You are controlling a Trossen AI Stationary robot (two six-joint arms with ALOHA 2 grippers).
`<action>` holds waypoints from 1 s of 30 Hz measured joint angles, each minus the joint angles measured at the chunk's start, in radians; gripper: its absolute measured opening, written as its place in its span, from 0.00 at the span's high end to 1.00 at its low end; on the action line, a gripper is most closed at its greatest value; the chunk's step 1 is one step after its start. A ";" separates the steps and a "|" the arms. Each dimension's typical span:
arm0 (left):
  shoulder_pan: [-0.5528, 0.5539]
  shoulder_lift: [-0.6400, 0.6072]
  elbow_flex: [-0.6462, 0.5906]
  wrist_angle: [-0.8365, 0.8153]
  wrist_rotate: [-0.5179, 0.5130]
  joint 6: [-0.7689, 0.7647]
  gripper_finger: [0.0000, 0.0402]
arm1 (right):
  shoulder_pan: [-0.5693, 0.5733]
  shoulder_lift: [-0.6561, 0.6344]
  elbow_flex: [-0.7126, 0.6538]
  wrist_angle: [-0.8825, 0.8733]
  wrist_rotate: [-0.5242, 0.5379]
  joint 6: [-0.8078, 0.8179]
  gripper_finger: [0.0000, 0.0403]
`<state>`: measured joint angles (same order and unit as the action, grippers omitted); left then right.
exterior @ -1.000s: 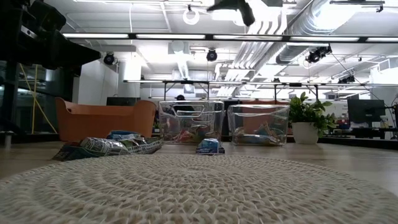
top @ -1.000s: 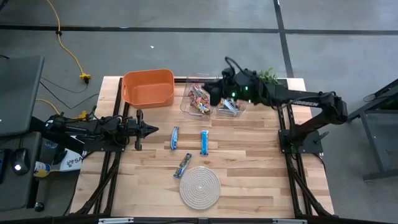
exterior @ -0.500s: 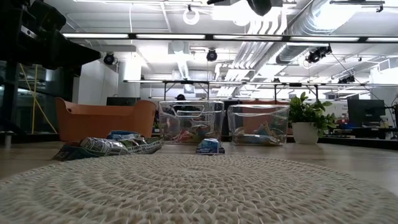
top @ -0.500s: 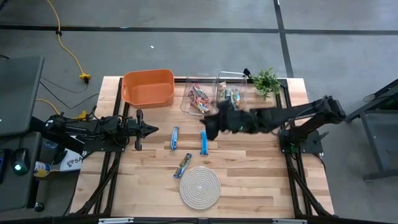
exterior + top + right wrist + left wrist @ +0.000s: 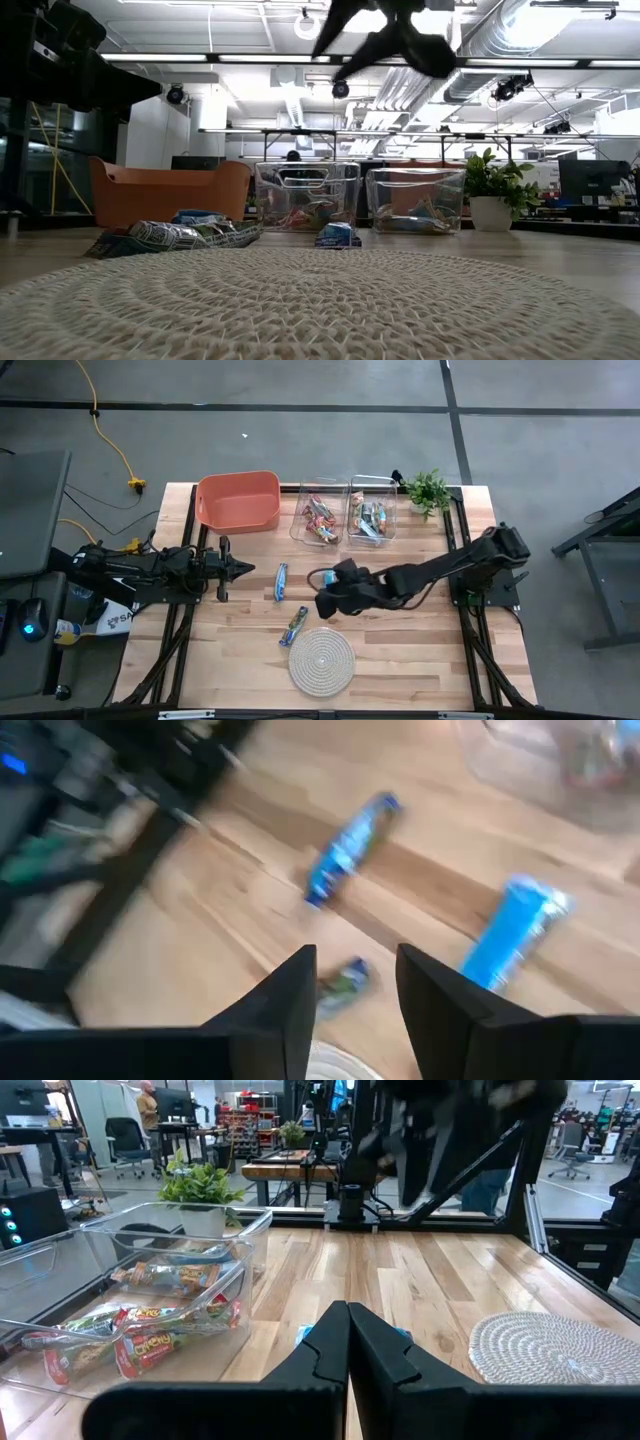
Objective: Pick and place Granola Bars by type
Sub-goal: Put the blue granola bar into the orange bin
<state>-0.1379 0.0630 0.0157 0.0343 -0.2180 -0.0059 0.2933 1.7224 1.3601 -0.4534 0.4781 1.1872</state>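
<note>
Blue-wrapped granola bars (image 5: 327, 577) lie loose on the wooden table (image 5: 400, 650); high view: the right gripper (image 5: 323, 603) hovers over them with nothing in it, while the left gripper (image 5: 243, 568), clenched, waits at the left edge. Low view: two clear bins (image 5: 307, 196) hold sorted bars. Right wrist view: fingers (image 5: 295, 990) parted above a green bar (image 5: 343, 982). Step in hand, judged: reaching for the next bar; next, descend, close, carry to the matching bin.
</note>
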 joint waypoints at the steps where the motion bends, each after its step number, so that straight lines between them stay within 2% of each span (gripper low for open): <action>1: 0.000 0.000 0.000 0.000 0.000 0.000 1.00 | -0.003 0.014 0.000 -0.013 -0.012 0.009 0.70; 8: 0.000 0.000 0.000 0.000 0.000 0.000 1.00 | -0.057 0.079 0.000 -0.119 -0.132 0.062 0.73; 16: 0.000 0.000 0.000 0.000 0.000 0.000 1.00 | -0.137 0.083 0.000 -0.123 -0.204 0.096 0.73; 23: 0.000 0.000 0.000 0.000 0.000 0.000 1.00 | -0.165 0.107 0.007 0.051 -0.244 0.069 0.73; 27: 0.000 0.000 0.000 0.000 0.000 0.000 1.00 | -0.165 0.163 0.119 0.039 -0.215 0.006 0.73; 30: 0.000 0.000 0.000 0.000 0.000 0.000 1.00 | -0.168 0.235 0.255 -0.060 -0.203 -0.028 0.73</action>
<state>-0.1379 0.0629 0.0158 0.0345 -0.2183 -0.0059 0.1251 1.9576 1.6146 -0.5138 0.2754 1.1591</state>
